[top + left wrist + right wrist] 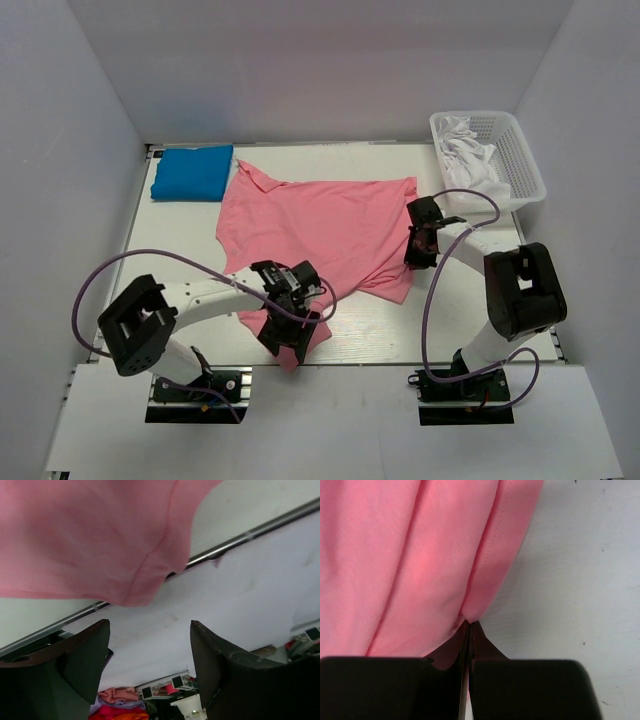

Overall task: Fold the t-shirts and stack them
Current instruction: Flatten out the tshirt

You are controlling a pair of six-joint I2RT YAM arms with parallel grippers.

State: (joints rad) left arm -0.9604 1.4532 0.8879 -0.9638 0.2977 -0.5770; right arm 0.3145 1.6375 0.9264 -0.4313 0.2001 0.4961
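Observation:
A salmon-pink t-shirt (320,225) lies spread across the middle of the table, collar toward the back left. A bright blue t-shirt (192,172) sits as a small folded rectangle at the back left. My right gripper (418,250) is at the pink shirt's right edge, and in the right wrist view it (471,626) is shut on a fold of the pink cloth (420,565). My left gripper (290,338) hovers over the shirt's near-left corner. In the left wrist view it (150,647) stands open, with the pink cloth (90,535) just beyond the fingertips and nothing between them.
A white mesh basket (528,165) holding white cloth (470,150) stands at the back right. The table's near metal edge (240,539) runs under the pink corner. Purple cables loop beside both arms.

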